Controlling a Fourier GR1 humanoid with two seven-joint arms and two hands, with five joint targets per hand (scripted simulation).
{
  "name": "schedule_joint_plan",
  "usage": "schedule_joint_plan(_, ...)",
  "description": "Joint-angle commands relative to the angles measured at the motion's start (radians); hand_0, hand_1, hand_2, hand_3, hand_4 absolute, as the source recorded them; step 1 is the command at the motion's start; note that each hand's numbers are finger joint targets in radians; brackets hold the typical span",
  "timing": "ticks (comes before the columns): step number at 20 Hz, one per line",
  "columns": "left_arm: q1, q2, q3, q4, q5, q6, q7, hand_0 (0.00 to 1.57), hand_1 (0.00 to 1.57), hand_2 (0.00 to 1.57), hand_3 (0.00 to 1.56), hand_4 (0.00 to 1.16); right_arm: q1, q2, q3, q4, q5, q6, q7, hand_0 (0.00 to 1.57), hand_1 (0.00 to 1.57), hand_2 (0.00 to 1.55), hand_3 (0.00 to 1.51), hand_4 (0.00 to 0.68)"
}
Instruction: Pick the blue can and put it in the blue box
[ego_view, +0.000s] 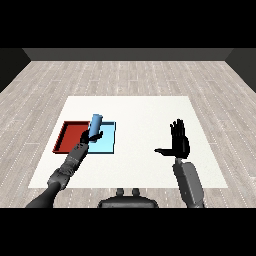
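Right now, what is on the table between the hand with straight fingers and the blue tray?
Nothing: in the head view only bare white table lies between the right hand and the light blue tray.

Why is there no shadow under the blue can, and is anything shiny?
Head view: light is even, no shadow shows under the can or the left hand over the blue tray; no glare on the table.
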Motion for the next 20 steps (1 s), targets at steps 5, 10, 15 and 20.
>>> schedule_joint_plan(5,-0.059,-0.072,-0.038,0.165,-0.071,-0.02,0.097,1.53,1.53,1.45,0.73,0.87,-0.026,0.004,-0.041,0.109,-0.016,0.052,-0.059,0.0,0.0,0.0,0.0,0.0)
schedule_joint_plan(10,-0.003,-0.056,0.045,0.162,0.004,-0.086,0.074,1.57,1.57,1.49,0.0,0.63,0.0,0.008,-0.033,0.065,-0.017,0.058,-0.056,0.0,0.0,0.0,0.0,0.0)
schedule_joint_plan(15,-0.007,-0.039,-0.026,0.193,-0.082,-0.072,0.108,0.0,0.0,0.0,0.0,0.0,0.061,0.012,-0.021,-0.006,-0.025,0.062,-0.034,0.0,0.0,0.0,0.0,0.0)
schedule_joint_plan(20,-0.025,-0.013,0.02,0.145,-0.052,0.074,0.045,0.0,0.0,0.0,0.0,0.0,0.049,-0.03,-0.071,-0.004,-0.076,0.112,-0.004,0.0,0.0,0.0,0.0,0.0)
